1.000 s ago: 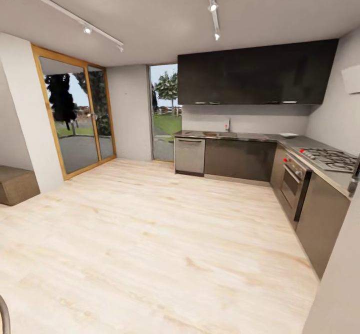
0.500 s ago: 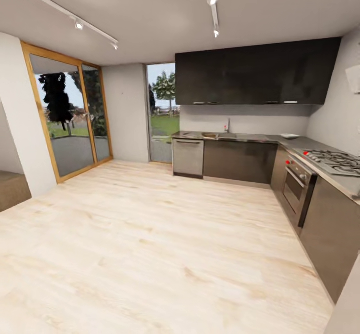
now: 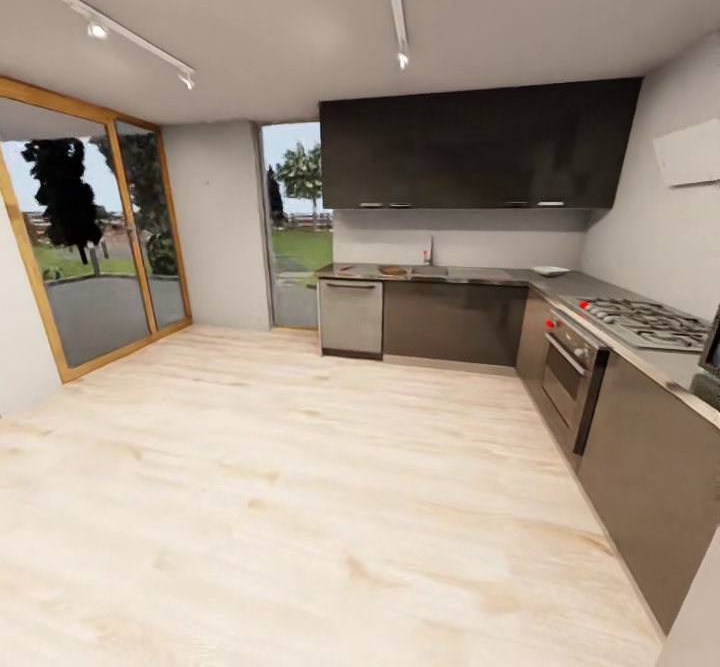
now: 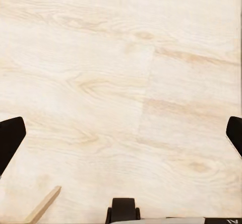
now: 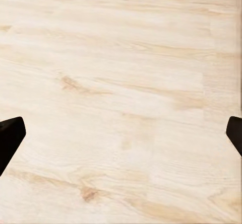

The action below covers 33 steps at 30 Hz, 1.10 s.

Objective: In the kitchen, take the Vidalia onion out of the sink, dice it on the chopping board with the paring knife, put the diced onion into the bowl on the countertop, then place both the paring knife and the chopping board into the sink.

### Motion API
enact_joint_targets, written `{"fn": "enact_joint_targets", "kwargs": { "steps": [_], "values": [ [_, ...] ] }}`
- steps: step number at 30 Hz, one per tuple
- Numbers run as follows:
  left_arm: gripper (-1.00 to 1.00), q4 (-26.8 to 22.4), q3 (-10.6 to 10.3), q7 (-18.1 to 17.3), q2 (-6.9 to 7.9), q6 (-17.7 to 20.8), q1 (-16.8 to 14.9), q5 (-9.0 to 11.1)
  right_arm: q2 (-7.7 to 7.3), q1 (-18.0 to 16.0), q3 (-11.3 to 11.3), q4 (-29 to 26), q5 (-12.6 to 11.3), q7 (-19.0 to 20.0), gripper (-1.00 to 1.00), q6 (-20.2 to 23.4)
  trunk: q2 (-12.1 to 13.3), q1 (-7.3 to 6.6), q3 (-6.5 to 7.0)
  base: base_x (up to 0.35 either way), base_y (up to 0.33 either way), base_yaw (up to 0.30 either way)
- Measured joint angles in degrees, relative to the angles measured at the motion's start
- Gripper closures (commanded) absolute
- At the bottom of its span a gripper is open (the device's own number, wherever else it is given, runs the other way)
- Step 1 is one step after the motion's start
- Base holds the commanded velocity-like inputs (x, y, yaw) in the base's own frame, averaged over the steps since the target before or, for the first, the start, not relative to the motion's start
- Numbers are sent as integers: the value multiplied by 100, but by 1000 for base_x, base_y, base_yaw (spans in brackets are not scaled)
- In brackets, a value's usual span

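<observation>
While the sink (image 3: 430, 271) and bowl (image 3: 550, 270) sit far off on the countertop (image 3: 600, 289), both grippers, left (image 4: 121, 133) and right (image 5: 121, 133), hang wide apart, empty, over the floor (image 3: 300, 467).

Across a wide light wood plank floor (image 3: 300, 467), glossy dark upper cabinets (image 3: 470, 147) hang above the grey L-shaped countertop (image 3: 600, 292). A small white bowl (image 3: 550, 270) sits on the countertop near its corner, and a chrome faucet (image 3: 430, 250) stands further along. A brownish shape beside the faucet may be the chopping board (image 3: 393, 270), too small to tell.
</observation>
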Motion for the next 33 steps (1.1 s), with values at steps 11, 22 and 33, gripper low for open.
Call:
{"fn": "enact_joint_targets", "kwargs": {
  "steps": [11, 22, 33],
  "values": [
    [-100, 1, 0, 0, 0, 0, 0, 0, 0, 0, 0, 0, 2, 0, -100, 1, 0, 0, 0, 269, 0, -131],
    [-100, 1, 0, 0, 0, 0, 0, 0, 0, 0, 0, -1, 2, 0, -100, 2, 0, 0, 0, 269, 0, -50],
    [-100, 1, 0, 0, 0, 0, 0, 0, 0, 0, 0, -1, 1, 0, -100, 2, 0, 0, 0, 269, 0, -1]
  ]
}}
